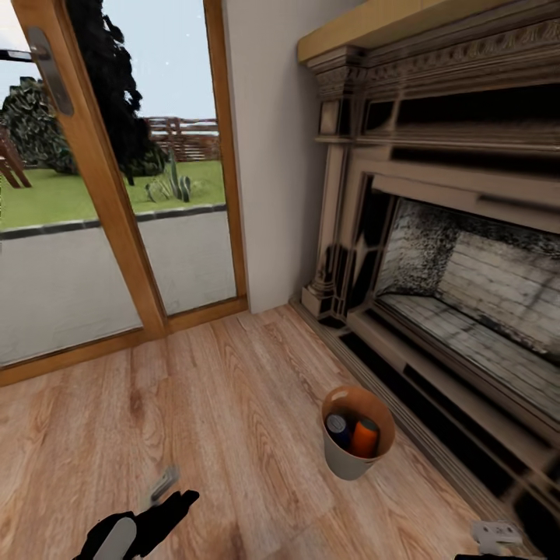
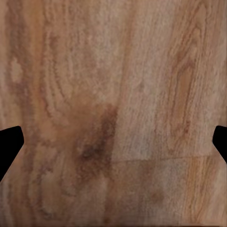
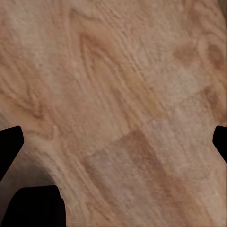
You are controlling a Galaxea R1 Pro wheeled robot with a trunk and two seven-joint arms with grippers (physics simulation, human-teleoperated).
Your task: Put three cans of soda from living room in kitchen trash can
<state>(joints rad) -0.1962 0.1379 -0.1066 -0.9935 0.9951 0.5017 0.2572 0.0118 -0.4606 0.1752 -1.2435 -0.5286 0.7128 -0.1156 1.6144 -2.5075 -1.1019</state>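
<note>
The small pale grey tapered bin (image 1: 358,435) stands on the light wood floor (image 1: 233,420) beside the fireplace (image 1: 467,257), holding a bright orange soda can (image 1: 363,439) and a dark blue one (image 1: 338,429). It sits ahead of my left claw (image 2: 113,142) and right claw (image 3: 113,142), between them. Both claws are spread wide over bare floorboards, gripping nothing.

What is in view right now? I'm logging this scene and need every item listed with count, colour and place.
tash can: one, pale grey outside, brown inside, upright on the floor by the fireplace.
can of soda: two visible inside the bin, one dark blue, one orange; a third cannot be made out.
fireplace: one, carved surround, brick inside, along the right wall.
glass doors: wood-framed, at left, garden beyond.
wood floor: light, under everything.
left gripper: black fingertips at the wrist view's edges, wide apart, nothing between.
right gripper: the same, over bare floor.
</note>
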